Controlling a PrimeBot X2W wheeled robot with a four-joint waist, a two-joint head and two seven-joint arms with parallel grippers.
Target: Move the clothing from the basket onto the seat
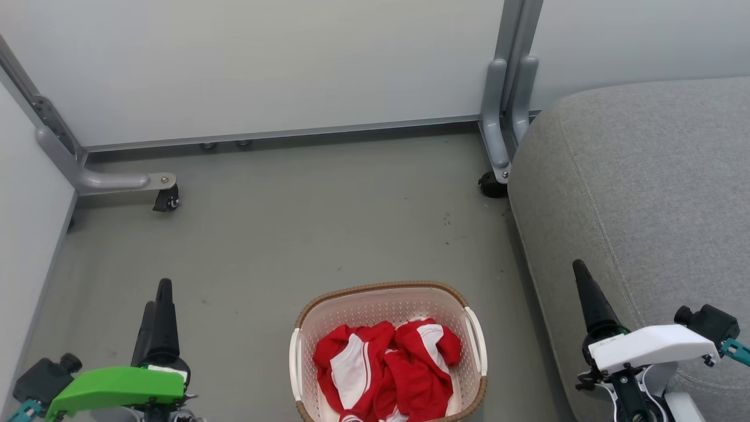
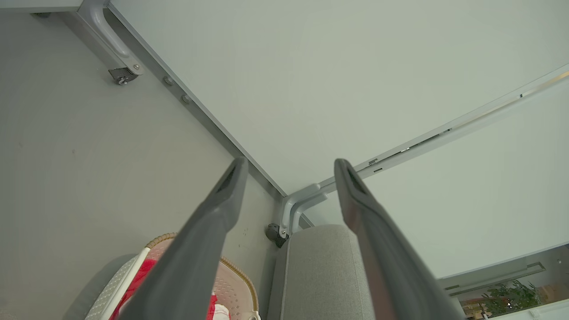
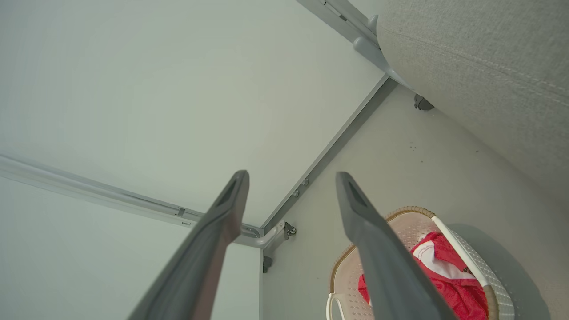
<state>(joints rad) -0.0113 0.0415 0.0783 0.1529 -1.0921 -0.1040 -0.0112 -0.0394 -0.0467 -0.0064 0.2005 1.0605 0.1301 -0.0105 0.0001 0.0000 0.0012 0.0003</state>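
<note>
Task not begun, on present evidence. The clothing [image 1: 387, 366], red with white panels, lies bunched inside the basket [image 1: 375, 291], which stands on the floor [image 1: 293, 234] just beside the seat [image 1: 644, 176]. No garment lies on the visible part of the seat.

The left gripper [image 2: 289, 164] and right gripper [image 3: 291, 175] are both spread wide and hold nothing. They sit one to each side of the basket, clear of it. All steps are outstanding: reach in, grasp, lift, carry across.

The basket's near edge is cut off at the bottom of the head view. The number of garments cannot be told from the heap. The seat runs past the right edge.
</note>
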